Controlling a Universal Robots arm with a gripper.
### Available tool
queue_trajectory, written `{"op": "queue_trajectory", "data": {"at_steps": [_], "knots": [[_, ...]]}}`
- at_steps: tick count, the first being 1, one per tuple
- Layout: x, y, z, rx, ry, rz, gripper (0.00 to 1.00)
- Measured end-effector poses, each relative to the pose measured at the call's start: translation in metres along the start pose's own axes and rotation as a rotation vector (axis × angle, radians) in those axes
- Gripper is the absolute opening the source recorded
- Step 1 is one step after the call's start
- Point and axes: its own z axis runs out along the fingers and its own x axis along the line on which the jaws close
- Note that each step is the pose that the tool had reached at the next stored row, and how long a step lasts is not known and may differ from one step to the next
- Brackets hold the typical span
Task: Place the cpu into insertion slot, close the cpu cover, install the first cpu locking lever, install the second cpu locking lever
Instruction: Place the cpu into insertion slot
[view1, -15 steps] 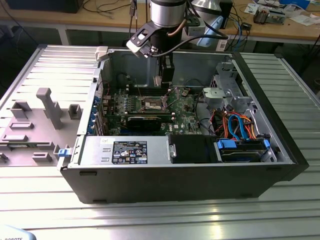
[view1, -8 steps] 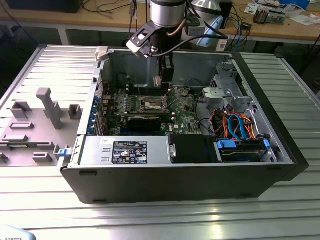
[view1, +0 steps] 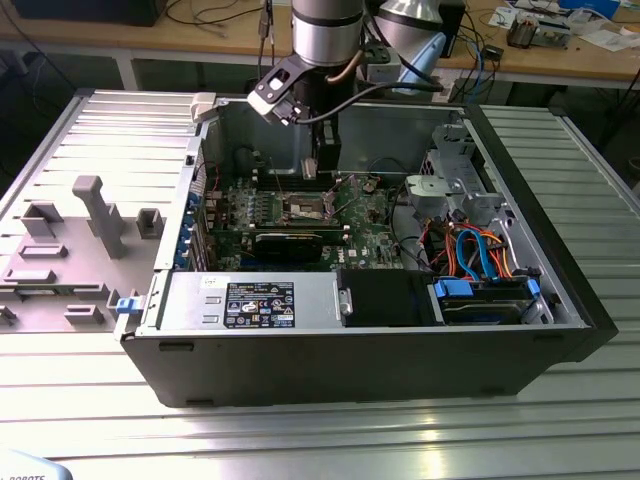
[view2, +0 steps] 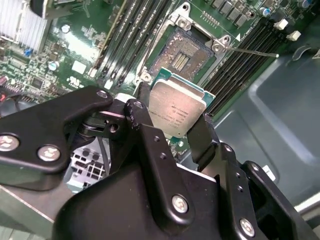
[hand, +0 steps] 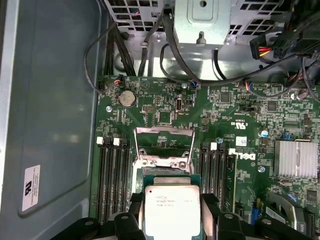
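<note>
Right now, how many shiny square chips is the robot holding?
1. The chip sits pinched in the gripper, close to the open socket on the green board. The socket itself is empty. The gripper could hide more underneath.

Silver arm (view1: 325, 30) — black, screw-studded end effector (view2: 174, 114)

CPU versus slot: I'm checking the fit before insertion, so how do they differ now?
The CPU shows a silvery top; the slot a dark centre. The CPU is clamped in the jaws, off the board; the slot sits open and empty on it. Both are square.
</note>
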Motion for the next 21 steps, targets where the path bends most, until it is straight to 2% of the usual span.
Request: {"op": "queue_trajectory", "data": {"at_steps": [6, 9, 13, 14, 17, 21], "knots": [[0.0063, -0.0059, 0.0174, -0.0008, -0.0015, 0.027, 0.55], [0.0092, -0.0068, 0.0256, -0.0014, -0.0019, 0.038, 0.55], [0.0108, -0.0070, 0.0328, -0.0020, -0.0026, 0.055, 0.55], [0.0114, -0.0071, 0.0373, -0.0022, -0.0028, 0.058, 0.55], [0.0113, -0.0085, 0.0440, -0.0021, -0.0029, 0.059, 0.55], [0.0113, -0.0085, 0.0443, -0.0026, -0.0029, 0.059, 0.55]]}}
